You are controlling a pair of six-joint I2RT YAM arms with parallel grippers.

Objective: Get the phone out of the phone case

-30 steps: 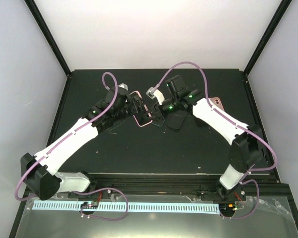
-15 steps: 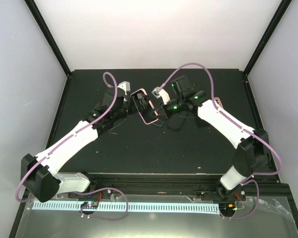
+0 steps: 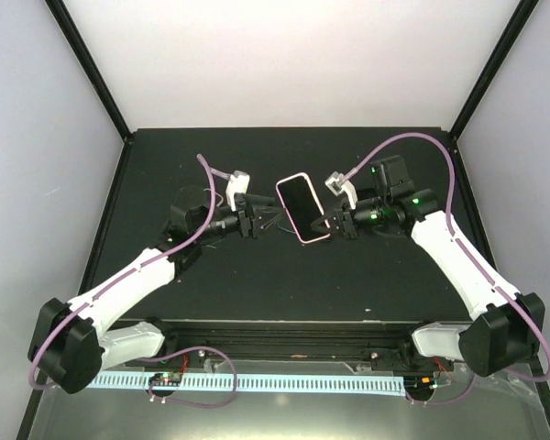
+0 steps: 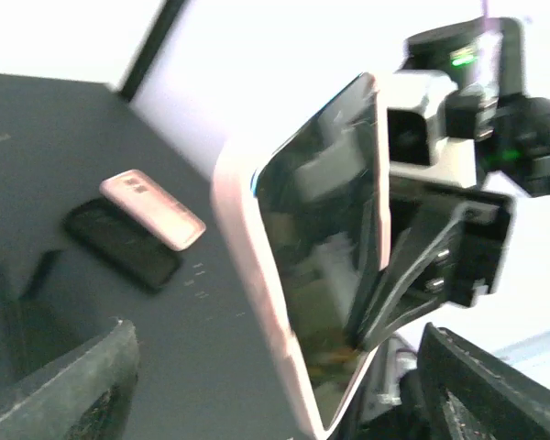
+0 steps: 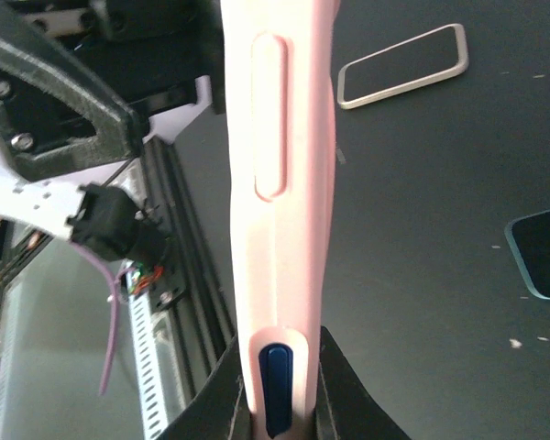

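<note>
The phone (image 3: pixel 302 207) sits in its pink phone case (image 3: pixel 298 237) and is held above the black table, dark screen facing up. My right gripper (image 3: pixel 335 223) is shut on its right lower edge. In the right wrist view the case's pink side (image 5: pixel 277 183) runs up from between my fingers (image 5: pixel 227 396), with a blue button (image 5: pixel 277 387) at the grip. My left gripper (image 3: pixel 248 221) stands open a little left of the phone, not touching it. In the left wrist view the cased phone (image 4: pixel 316 266) stands on edge just ahead of the wide-apart fingers (image 4: pixel 69 385).
Other phones and cases lie on the table: a pink one (image 4: pixel 152 208) beside a black one (image 4: pixel 119 246), a white-rimmed one (image 5: pixel 403 66) and a dark one with a teal edge (image 5: pixel 541 253). Black frame posts (image 3: pixel 90 69) border the table.
My right gripper has shut on the cased phone and carried it right. My left gripper has let go and moved a little toward the front, and the phone's screen now faces up.
</note>
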